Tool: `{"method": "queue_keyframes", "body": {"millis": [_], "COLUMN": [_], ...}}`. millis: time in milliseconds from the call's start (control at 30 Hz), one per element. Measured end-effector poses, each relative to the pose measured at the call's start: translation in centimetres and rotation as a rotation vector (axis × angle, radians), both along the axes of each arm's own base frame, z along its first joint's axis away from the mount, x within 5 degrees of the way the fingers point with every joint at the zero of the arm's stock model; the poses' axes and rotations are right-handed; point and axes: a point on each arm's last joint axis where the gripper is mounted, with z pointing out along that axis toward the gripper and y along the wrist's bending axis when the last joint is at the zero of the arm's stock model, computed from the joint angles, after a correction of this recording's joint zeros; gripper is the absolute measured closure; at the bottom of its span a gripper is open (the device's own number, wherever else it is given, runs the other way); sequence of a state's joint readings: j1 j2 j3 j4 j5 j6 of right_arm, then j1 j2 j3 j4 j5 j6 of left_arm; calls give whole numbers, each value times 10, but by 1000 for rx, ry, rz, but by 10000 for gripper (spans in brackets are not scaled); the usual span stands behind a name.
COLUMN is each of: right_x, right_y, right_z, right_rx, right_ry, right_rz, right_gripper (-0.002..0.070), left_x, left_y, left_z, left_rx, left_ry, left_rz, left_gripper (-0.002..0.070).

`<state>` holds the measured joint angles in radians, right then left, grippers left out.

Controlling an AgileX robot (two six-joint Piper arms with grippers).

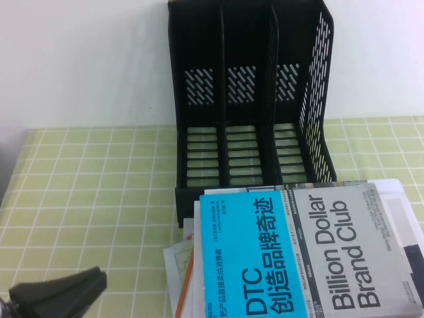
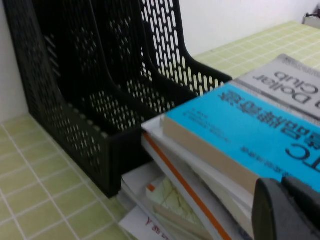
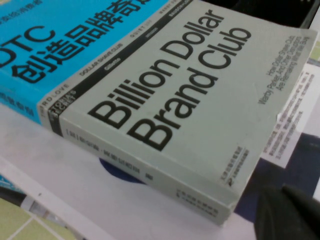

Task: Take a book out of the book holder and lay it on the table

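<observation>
So the book (image 1: 311, 248) is lying flat, cover up, blue half toward the robot's left and the grey "Billion Dollar Brand Club" half toward its right. It's not on the bare cloth though, it sits on top of a messy pile of other books and papers (image 1: 182, 265) that sticks out from under it on the left side. In the right wrist view you can see a white book (image 3: 100, 200) directly underneath, touching it.

The book holder (image 1: 252, 106) stands upright just behind the pile, at the far side of the counter (image 1: 79, 179), all three compartments with nothing in them. The far edge of the stack butts right up against the holder's low front lip.

Left pincer (image 1: 56, 291) is down at the near left corner of the high view, well apart from the book's cover, not gripping anything. It's pressed together, though only a dark chunk of it shows.

Right pincer (image 3: 290, 215) only appears as a dark blurry shape in its own wrist view, hovering near the grey corner of the book. It's pressed together, and as far as I can make out it's pinching nothing.
</observation>
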<state>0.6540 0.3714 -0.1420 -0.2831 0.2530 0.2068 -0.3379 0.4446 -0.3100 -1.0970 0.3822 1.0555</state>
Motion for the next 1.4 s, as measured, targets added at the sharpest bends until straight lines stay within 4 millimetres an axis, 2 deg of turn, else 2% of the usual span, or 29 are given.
{"method": "queue_keyframes", "body": {"millis": [133, 233, 500, 833, 1067, 1300, 1400], "right_x": [0, 0, 0, 0, 0, 0, 0], "right_y": [0, 0, 0, 0, 0, 0, 0], "right_z": [0, 0, 0, 0, 0, 0, 0], "right_rx": [0, 0, 0, 0, -1, -1, -1], "right_ry": [0, 0, 0, 0, 1, 1, 1], "right_rz": [0, 0, 0, 0, 0, 0, 0], "right_gripper": [678, 678, 678, 678, 678, 678, 678], "left_x": [-4, -9, -14, -8, -7, -14, -19], "left_y": [0, 4, 27, 46, 50, 55, 59], "left_z": [-18, -24, -20, -15, -40, -49, -59], "left_rx": [15, 7, -70, -118, -97, -76, -89], "left_ry": [55, 36, -172, -261, -238, -204, -184], "left_rz": [-16, 12, 252, 465, 521, 601, 657], "left_gripper": [678, 677, 678, 677, 678, 677, 678]}}
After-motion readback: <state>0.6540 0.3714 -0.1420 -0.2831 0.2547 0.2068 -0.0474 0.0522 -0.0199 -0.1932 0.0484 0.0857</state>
